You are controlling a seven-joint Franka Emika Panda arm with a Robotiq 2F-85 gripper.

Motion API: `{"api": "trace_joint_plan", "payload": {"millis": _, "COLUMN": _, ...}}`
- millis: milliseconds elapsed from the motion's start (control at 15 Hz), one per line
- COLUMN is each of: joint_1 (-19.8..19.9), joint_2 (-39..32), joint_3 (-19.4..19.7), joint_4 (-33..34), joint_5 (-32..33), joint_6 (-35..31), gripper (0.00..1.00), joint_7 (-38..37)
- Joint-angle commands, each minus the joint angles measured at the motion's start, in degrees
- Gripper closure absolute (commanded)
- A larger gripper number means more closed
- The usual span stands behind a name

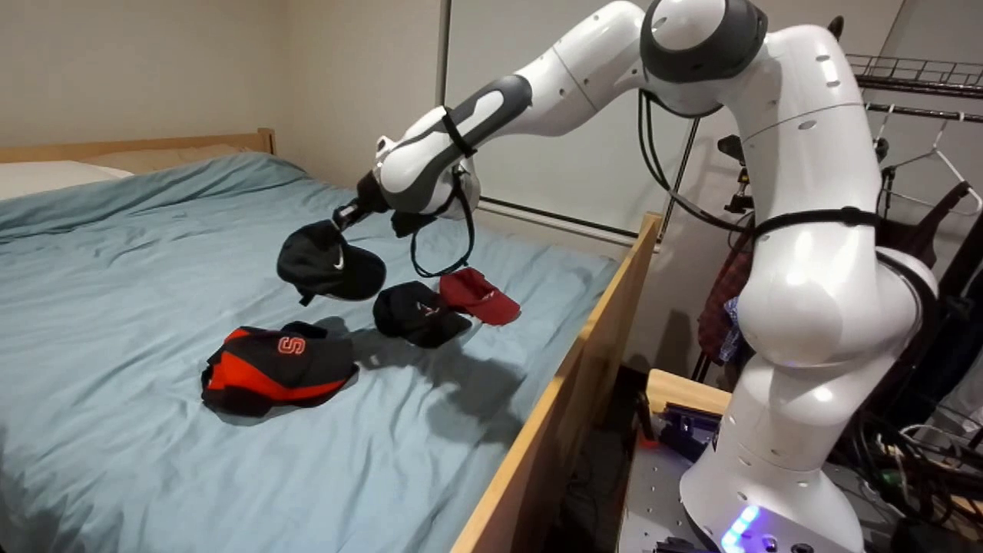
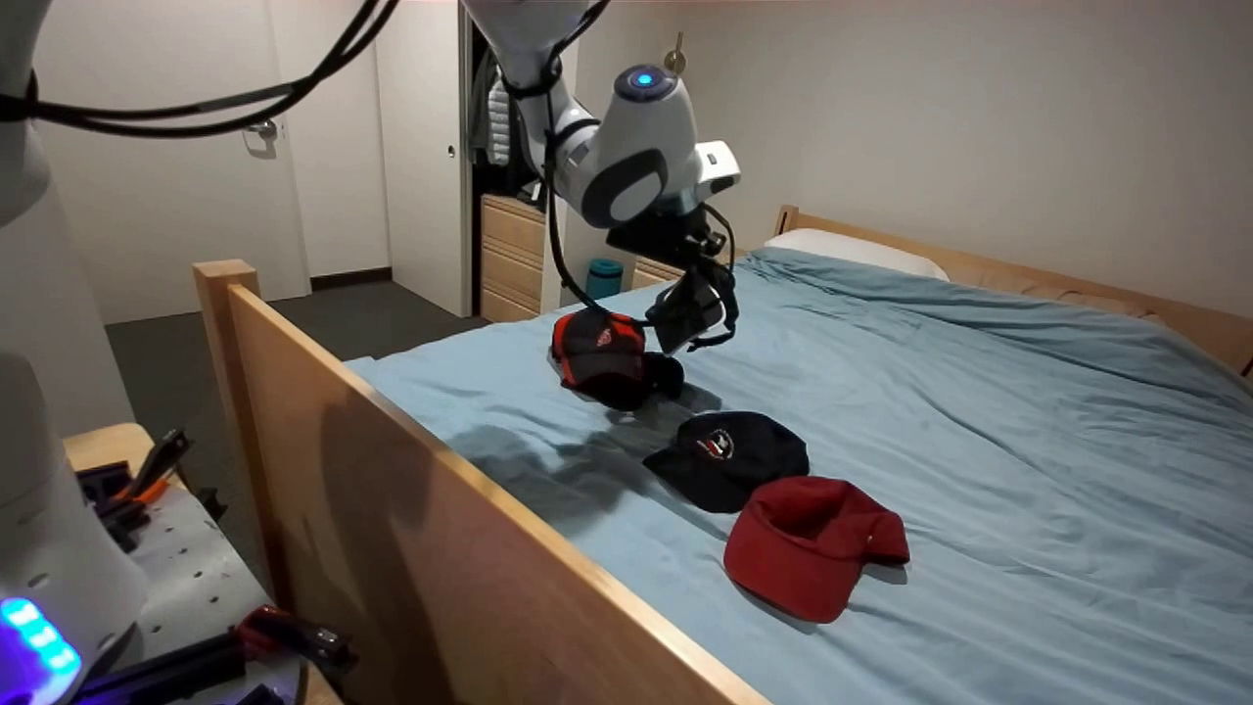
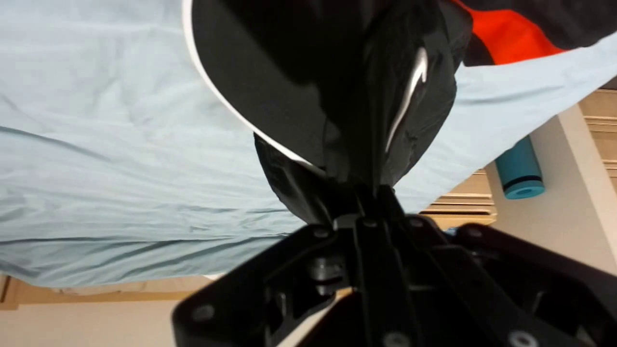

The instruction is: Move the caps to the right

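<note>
A black cap with a white swoosh hangs above the bed, tilted, with my gripper shut on its fabric. In the wrist view its white-edged brim and crown spread out beyond the fingers; the fabric hides the fingertips. On the sheet below lies a black-and-orange-red cap; a dark piece behind it may be part of it, I cannot tell. Toward the wall side sit a black cap with an emblem and a red cap, right beside each other. Neither of these two is being touched by my gripper.
All this is over a bed with a wrinkled blue sheet. A wooden footboard rises between the arm's base and the bed. Black cables loop down from the wrist. A teal roll and wooden drawers stand beyond the bed.
</note>
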State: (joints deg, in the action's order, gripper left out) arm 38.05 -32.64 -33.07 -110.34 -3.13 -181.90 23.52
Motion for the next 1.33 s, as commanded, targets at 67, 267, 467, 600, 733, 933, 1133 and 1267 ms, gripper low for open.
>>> {"api": "trace_joint_plan", "payload": {"millis": 67, "joint_1": 11.04, "joint_2": 0.77, "joint_3": -3.05, "joint_4": -3.14, "joint_5": -1.8, "joint_6": 3.9, "gripper": 0.95, "joint_7": 0.11}}
{"api": "trace_joint_plan", "payload": {"millis": 267, "joint_1": 16.13, "joint_2": -3.42, "joint_3": -3.73, "joint_4": -0.95, "joint_5": -0.76, "joint_6": 8.08, "gripper": 0.96, "joint_7": 1.85}}
{"api": "trace_joint_plan", "payload": {"millis": 467, "joint_1": 18.24, "joint_2": -8.16, "joint_3": -3.46, "joint_4": 1.9, "joint_5": -1.16, "joint_6": 12.94, "gripper": 0.95, "joint_7": 4.61}}
{"api": "trace_joint_plan", "payload": {"millis": 600, "joint_1": 17.53, "joint_2": -10.56, "joint_3": -1.74, "joint_4": 3.46, "joint_5": -1.26, "joint_6": 15.65, "gripper": 0.96, "joint_7": 4.74}}
{"api": "trace_joint_plan", "payload": {"millis": 733, "joint_1": 16.36, "joint_2": -11.82, "joint_3": 0.49, "joint_4": 4.58, "joint_5": -1.93, "joint_6": 17.13, "gripper": 0.95, "joint_7": 3.37}}
{"api": "trace_joint_plan", "payload": {"millis": 933, "joint_1": 17.49, "joint_2": -13.07, "joint_3": 1.14, "joint_4": 4.14, "joint_5": -5.13, "joint_6": 14.92, "gripper": 0.95, "joint_7": 1.53}}
{"api": "trace_joint_plan", "payload": {"millis": 1133, "joint_1": 18.37, "joint_2": -11.56, "joint_3": 2.48, "joint_4": 3.42, "joint_5": -7.57, "joint_6": 12.64, "gripper": 0.96, "joint_7": 0.94}}
{"api": "trace_joint_plan", "payload": {"millis": 1267, "joint_1": 18.11, "joint_2": -10.57, "joint_3": 2.74, "joint_4": 3.54, "joint_5": -7.12, "joint_6": 11.44, "gripper": 0.7, "joint_7": 1.26}}
